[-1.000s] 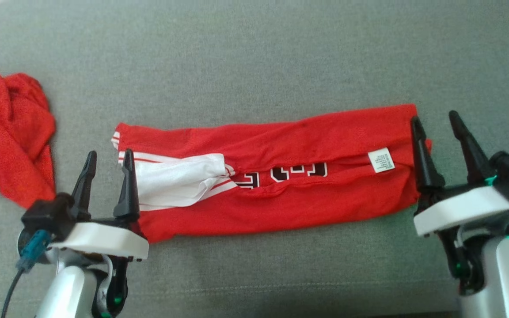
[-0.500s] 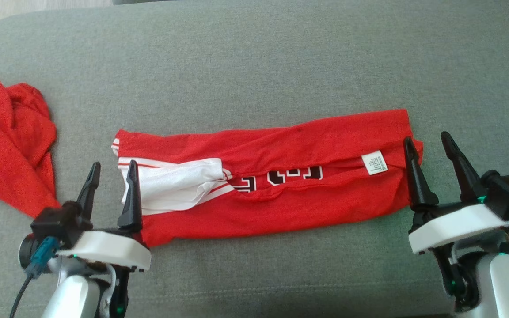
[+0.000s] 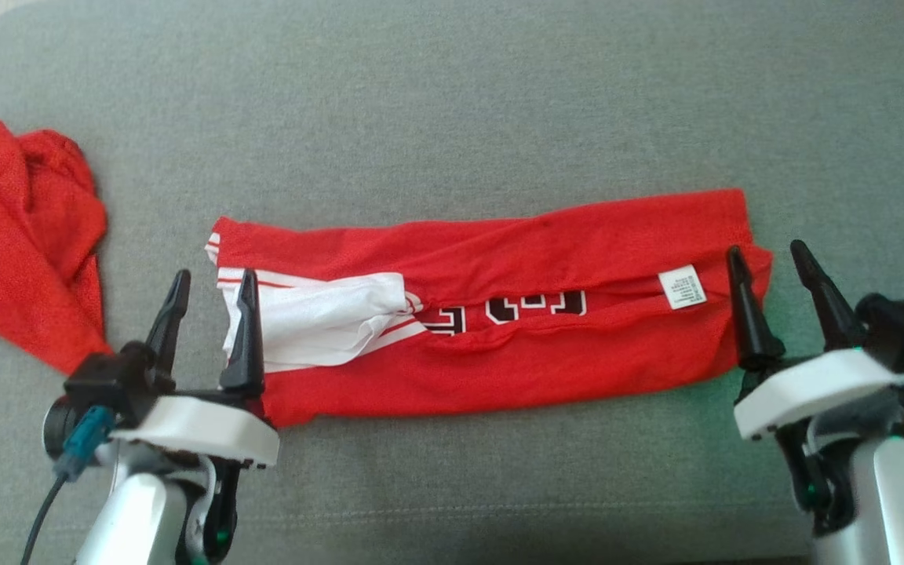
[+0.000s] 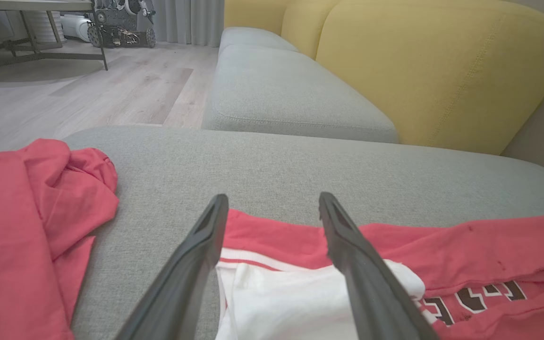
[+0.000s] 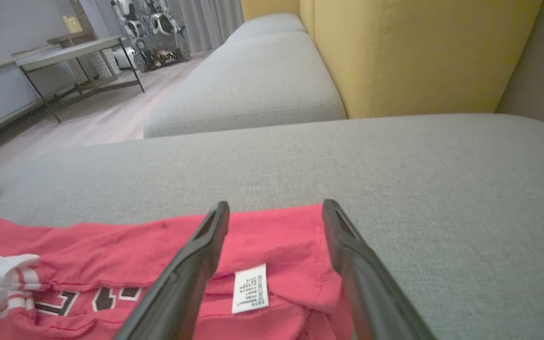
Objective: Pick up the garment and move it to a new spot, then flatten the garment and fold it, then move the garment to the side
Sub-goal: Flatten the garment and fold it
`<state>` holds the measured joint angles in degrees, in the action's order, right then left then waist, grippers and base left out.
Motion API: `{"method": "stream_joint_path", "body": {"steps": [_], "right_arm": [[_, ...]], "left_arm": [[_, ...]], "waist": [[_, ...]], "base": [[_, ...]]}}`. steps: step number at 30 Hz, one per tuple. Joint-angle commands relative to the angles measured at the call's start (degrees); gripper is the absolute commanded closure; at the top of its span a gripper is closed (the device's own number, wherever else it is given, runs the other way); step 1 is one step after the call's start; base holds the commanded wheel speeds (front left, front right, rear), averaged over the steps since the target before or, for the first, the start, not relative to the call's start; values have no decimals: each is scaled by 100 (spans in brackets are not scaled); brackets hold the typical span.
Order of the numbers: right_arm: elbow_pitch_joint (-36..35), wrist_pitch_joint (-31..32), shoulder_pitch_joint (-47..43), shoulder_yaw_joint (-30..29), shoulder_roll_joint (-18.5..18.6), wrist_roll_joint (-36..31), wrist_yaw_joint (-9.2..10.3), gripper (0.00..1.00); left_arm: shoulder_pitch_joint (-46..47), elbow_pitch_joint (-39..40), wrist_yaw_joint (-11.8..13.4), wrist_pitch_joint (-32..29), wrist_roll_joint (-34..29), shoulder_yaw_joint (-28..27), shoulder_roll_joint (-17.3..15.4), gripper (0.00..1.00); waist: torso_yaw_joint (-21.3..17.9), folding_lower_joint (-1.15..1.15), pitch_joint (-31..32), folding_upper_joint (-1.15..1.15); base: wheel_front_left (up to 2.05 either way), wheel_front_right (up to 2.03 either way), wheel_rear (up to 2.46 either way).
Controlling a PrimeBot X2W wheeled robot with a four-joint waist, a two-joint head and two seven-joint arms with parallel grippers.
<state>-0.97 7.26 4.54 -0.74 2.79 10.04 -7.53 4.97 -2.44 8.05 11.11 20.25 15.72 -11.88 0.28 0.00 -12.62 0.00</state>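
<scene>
The garment (image 3: 499,314) is a red jersey with white trim and black lettering, folded into a long strip across the grey cushion (image 3: 452,102). A white care label (image 3: 680,286) shows near its right end. My left gripper (image 3: 215,276) stands open at the strip's left end, its fingers (image 4: 343,236) straddling the white trim (image 4: 291,302). At the right end my right gripper (image 3: 764,249) is open too, and the label (image 5: 250,288) lies just left of its fingers (image 5: 206,245). Neither gripper holds any cloth.
A second red cloth (image 3: 20,235) lies crumpled at the cushion's left edge, close to my left arm. Beyond the cushion are a yellow backrest (image 4: 442,71), another grey seat (image 4: 281,94), wooden floor (image 4: 88,89) and a metal-legged table (image 5: 64,52).
The head camera has wobbled, shifting the whole picture. My right gripper has lowered a little at the garment's right end. Both grippers have stayed open and the garment lies as before.
</scene>
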Motion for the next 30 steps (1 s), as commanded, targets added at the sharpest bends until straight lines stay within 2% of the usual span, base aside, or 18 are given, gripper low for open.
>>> {"method": "stream_joint_path", "body": {"steps": [1, 11, 16, 21, 22, 23, 24, 30], "right_arm": [[-27, 72, 312, 25, 11, -59, 4, 0], [1431, 607, 898, -451, 12, -255, 4, 0], [1810, 812, 911, -299, 11, 108, 4, 0], [1897, 947, 781, -31, 10, 501, 4, 0], [1909, 968, 756, -2, 10, 541, 4, 22], [1917, 981, 738, 22, 10, 570, 4, 87], [1918, 974, 728, 26, 10, 578, 4, 100], [1816, 822, 746, -135, 10, 511, 4, 100]], "left_arm": [[288, 154, -5, 22, -33, -196, -65, 0], [650, -66, -40, 62, -128, -22, 2, 0], [711, -154, -48, 90, -86, -20, 21, 0], [753, -217, -60, 122, -51, -30, 11, 0], [758, -225, -60, 127, -41, -36, 9, 0], [762, -232, -60, 133, -32, -40, 7, 0], [765, -236, -64, 139, -19, -42, 11, 0], [757, -249, -58, 161, 48, -55, 23, 0]], "waist": [[40, 0, -77, 0], [154, 0, -491, 0], [132, 0, -590, 0], [120, 0, -614, 0], [112, 0, -612, 0], [104, 0, -608, 0], [98, 0, -604, 0], [73, 0, -566, 0]], "base": [[0, 0, 0], [0, 0, 0], [0, 0, 0], [0, 0, 0], [0, 0, 0], [0, 0, 0], [0, 0, 0], [0, 0, 0]]}}
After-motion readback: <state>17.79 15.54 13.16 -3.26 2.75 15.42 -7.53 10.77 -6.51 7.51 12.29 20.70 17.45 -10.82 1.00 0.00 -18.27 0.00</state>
